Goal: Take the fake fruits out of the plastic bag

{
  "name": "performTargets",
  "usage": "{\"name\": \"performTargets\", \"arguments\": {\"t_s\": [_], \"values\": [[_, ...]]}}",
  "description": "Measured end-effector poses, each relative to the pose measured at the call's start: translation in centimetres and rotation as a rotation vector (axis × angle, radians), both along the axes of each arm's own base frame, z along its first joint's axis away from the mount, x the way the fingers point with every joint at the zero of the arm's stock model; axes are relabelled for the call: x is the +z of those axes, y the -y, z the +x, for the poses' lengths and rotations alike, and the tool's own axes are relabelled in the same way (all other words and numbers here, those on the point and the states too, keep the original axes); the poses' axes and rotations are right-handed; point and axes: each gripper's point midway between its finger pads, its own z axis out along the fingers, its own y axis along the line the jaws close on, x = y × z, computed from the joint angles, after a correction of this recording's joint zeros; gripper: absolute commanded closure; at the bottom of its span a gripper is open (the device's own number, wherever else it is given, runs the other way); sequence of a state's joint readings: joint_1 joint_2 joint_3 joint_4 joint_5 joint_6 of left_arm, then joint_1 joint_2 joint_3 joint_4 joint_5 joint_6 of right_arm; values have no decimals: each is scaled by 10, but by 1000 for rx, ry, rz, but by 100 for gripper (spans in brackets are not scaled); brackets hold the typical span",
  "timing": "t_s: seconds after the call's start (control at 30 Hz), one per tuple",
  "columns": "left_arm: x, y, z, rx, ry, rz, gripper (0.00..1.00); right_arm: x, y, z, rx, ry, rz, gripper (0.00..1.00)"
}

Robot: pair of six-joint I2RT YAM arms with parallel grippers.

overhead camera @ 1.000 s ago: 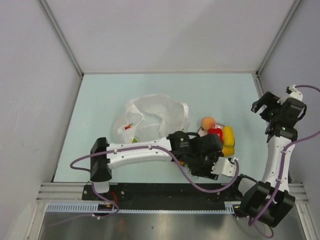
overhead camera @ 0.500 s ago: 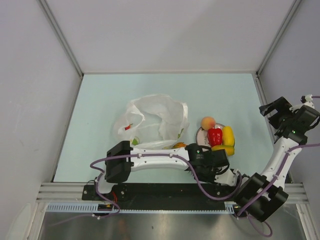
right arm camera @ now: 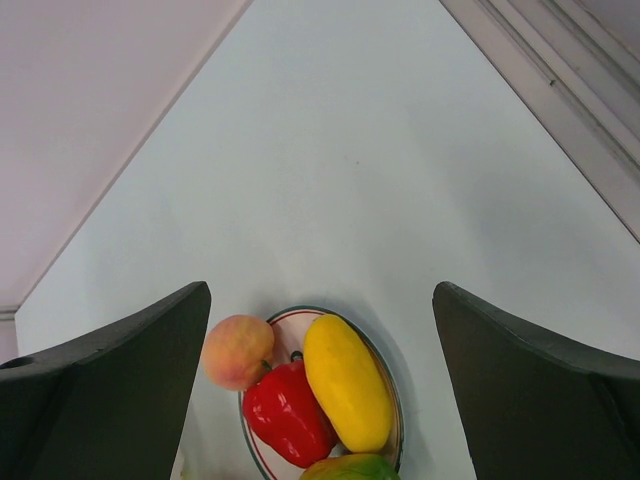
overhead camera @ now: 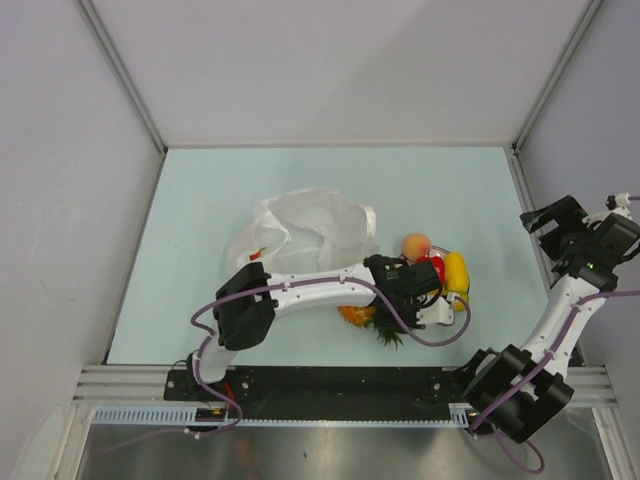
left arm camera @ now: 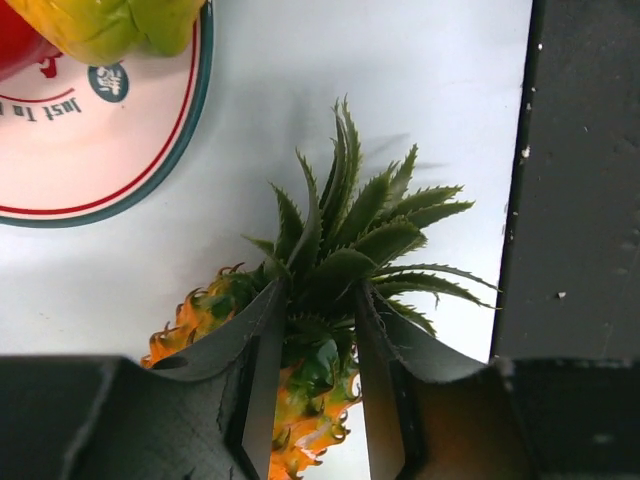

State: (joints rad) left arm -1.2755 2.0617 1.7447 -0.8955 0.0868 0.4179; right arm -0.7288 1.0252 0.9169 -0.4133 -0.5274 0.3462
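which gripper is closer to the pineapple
Left. The left gripper straddles the pineapple at its crown; the right gripper hangs far off to its right, open.

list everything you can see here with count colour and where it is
bag: 1, see-through white, left of the plate
plate: 1, white, red and green rim
peach: 1, pink-orange, at the plate's rim
red fruit: 1, on the plate
yellow fruit: 1, beside the red fruit
green-yellow fruit: 1, plate's near side
pineapple: 1, orange, green crown, on the table by the plate
left hand: 1, black, fingers part open at the pineapple's crown
right hand: 1, black, open, empty
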Motion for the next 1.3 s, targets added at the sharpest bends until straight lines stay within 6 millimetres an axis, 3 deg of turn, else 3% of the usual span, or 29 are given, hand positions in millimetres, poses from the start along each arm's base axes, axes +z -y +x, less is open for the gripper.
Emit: {"name": "performTargets", "arguments": {"t_s": [0.33, 0.57, 0.67, 0.83, 1.0, 1.2, 1.3], "values": [[-4, 1, -20, -57, -80, -6, 49, 1, 2, 8, -3, 20, 43, 3], [10, 8, -26, -82, -110, -38, 46, -2, 1, 11, 7, 19, 67, 3], [13, 11, -27, -82, -107, -46, 48, -1, 1, 12, 6, 25, 66, 3], [14, 14, -32, -74, -76, -41, 60, 0, 1, 13, 8, 33, 72, 3], [18, 19, -34, -68, -45, -48, 62, 2, 0, 15, 20, 44, 73, 3], [13, 19, -33, -54, -35, -33, 73, -1, 0, 17, 25, 39, 80, 3], [4, 19, -32, -51, -26, -15, 74, -1, 1, 17, 25, 38, 81, 3]]}}
